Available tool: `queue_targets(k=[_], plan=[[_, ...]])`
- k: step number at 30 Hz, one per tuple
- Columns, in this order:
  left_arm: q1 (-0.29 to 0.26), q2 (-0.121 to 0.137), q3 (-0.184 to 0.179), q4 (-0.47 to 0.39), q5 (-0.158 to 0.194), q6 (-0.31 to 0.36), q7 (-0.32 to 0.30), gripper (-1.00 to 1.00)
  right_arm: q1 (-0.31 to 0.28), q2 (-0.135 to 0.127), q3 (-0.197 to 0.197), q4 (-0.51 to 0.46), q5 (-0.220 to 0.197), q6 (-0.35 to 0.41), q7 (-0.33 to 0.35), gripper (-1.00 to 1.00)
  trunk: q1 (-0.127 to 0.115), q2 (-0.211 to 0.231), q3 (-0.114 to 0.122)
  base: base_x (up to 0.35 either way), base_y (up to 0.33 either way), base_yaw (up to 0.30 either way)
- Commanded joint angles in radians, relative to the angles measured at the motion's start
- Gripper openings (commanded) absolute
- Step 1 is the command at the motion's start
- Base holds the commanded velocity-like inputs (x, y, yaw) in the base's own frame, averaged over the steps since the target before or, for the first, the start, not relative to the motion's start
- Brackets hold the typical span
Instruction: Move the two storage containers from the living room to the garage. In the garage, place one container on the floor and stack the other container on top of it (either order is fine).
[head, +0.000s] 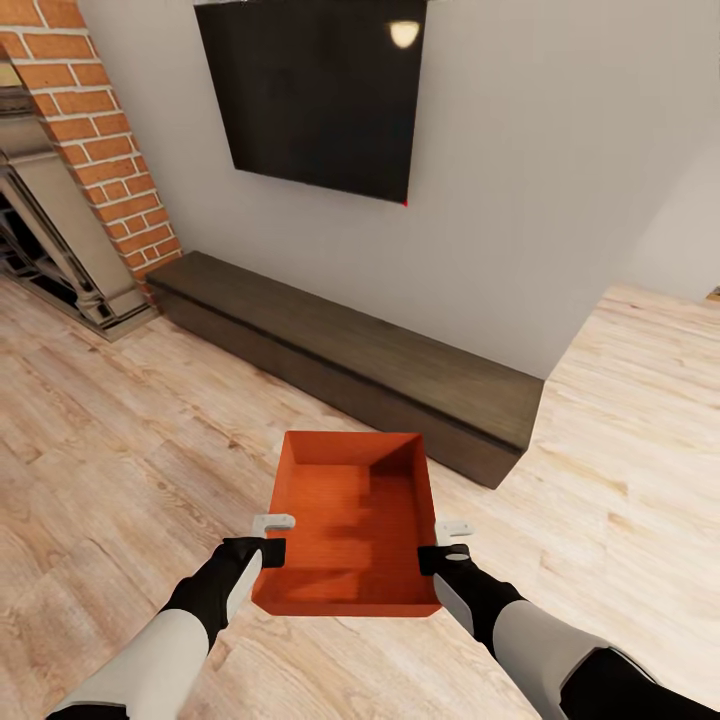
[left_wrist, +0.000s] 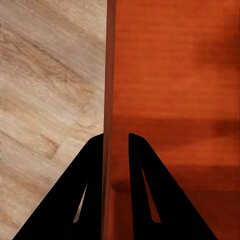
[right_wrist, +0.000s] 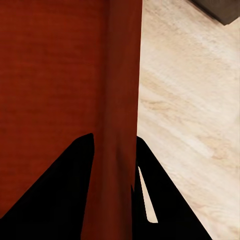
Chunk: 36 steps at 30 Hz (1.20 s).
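We held the orange-red topless rectangular container (head: 350, 520) at six o'clock, left tool (head: 268, 552) and right tool (head: 440, 558) clenched on its thin side walls; uneven pull could tip it loose.

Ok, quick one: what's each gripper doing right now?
Left gripper: shut on the storage container, clamping its left wall.
Right gripper: shut on the same container, clamping its right wall.
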Motion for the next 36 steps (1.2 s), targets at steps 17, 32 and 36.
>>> queue_targets(k=[17, 32, 36], plan=[[-0.001, 0.0, 0.0, -0.042, -0.007, 0.007, 0.011, -1.0, 0.0, -0.001, 0.032, 0.001, -0.035, 0.006, -0.001, -1.0, -0.065, 0.119, 0.052, 0.0, 0.0, 0.0], [0.0, 0.0, 0.0, -0.04, -0.007, 0.007, 0.014, -1.0, 0.0, -0.001, 0.032, 0.001, -0.035, 0.002, 0.0, -1.0, -0.123, 0.224, 0.099, 0.0, 0.0, 0.0], [0.0, 0.0, 0.0, -0.04, -0.007, 0.006, 0.014, -1.0, -0.001, 0.0, 0.032, 0.001, -0.035, -0.002, 0.0, -1.0, -0.138, 0.252, 0.112, 0.0, 0.0, 0.0]])
